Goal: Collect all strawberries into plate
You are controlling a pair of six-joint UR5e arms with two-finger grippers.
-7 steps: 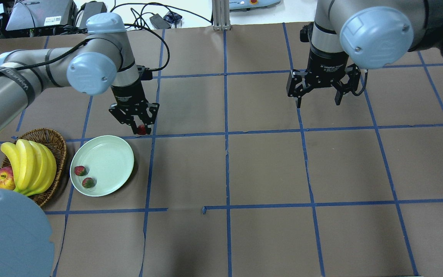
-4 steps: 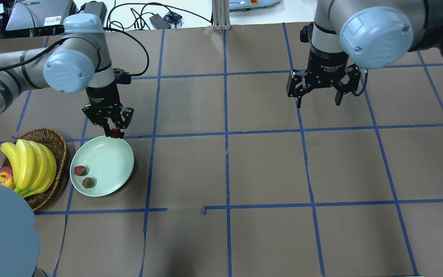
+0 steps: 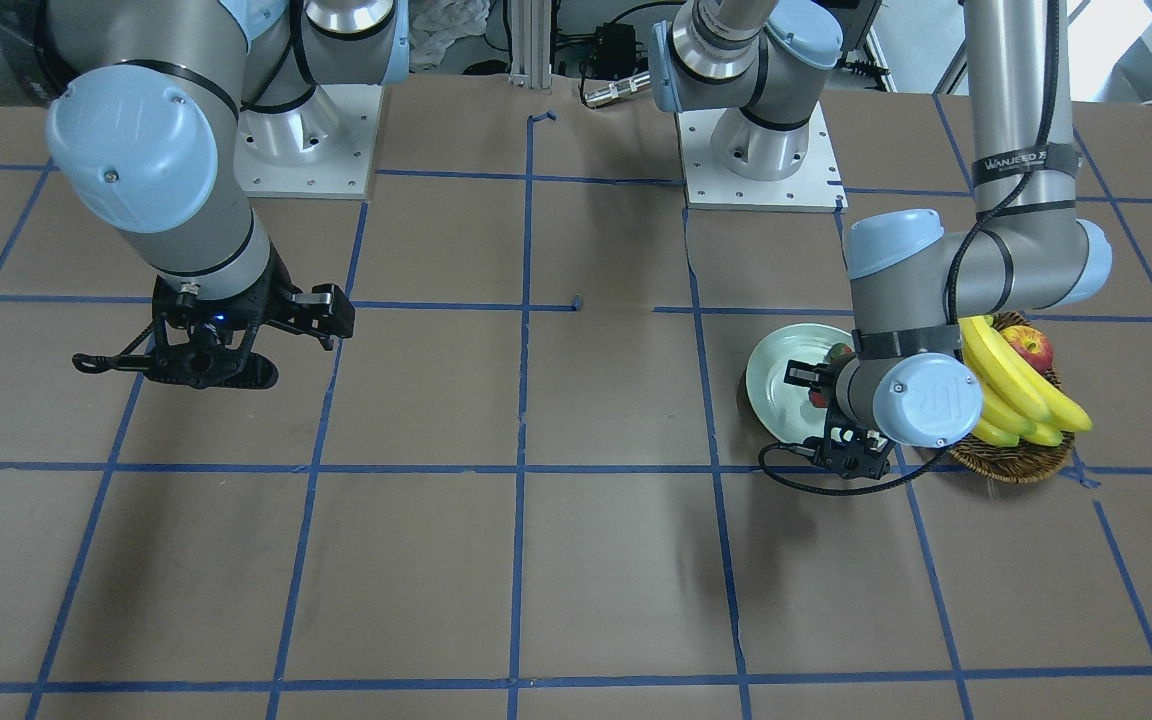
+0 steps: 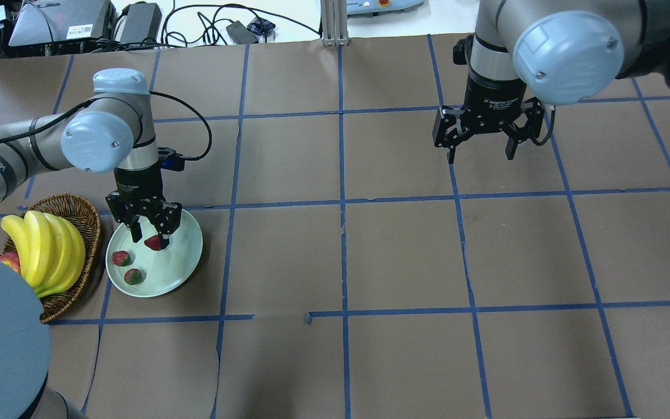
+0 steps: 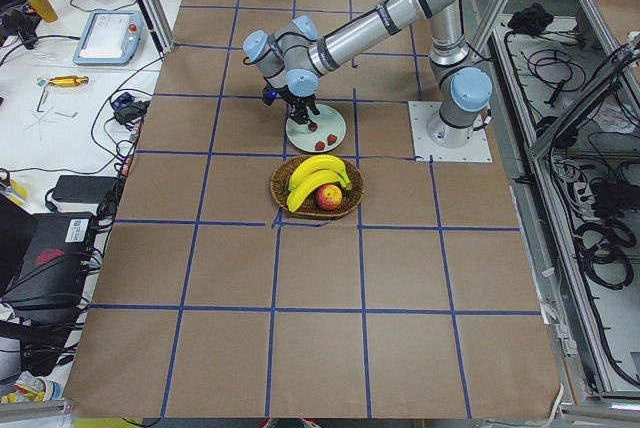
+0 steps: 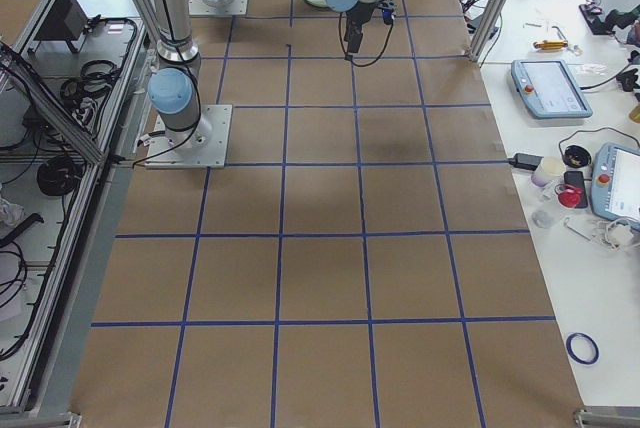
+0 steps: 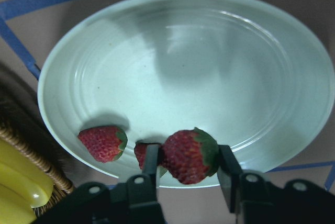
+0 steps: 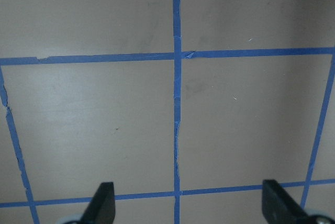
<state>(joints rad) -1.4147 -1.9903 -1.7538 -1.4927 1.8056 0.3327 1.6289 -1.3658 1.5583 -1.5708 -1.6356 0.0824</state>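
The pale green plate [image 4: 181, 256] lies at the table's left, next to the basket. Two strawberries [image 4: 121, 258] [image 4: 133, 276] lie on its near-left part. My left gripper [image 4: 150, 238] hangs low over the plate's far part, opening around the third strawberry [image 4: 153, 242]. In the left wrist view that strawberry [image 7: 189, 156] sits between the fingers [image 7: 151, 164] above the plate's [image 7: 183, 14] near rim, with one loose strawberry [image 7: 102, 143] beside it and another partly hidden behind a finger. My right gripper [image 4: 481, 155] is open and empty at the far right, above bare table [image 8: 191, 203].
A brown wicker basket [image 4: 82, 212] with bananas [image 4: 44, 250] and an apple [image 4: 9, 262] stands just left of the plate. Blue tape lines grid the brown table. Cables and devices lie beyond the far edge.
My left gripper has carried the strawberry leftward and toward the robot, from beyond the plate's far rim to over the plate, and come lower. The right arm has not moved.
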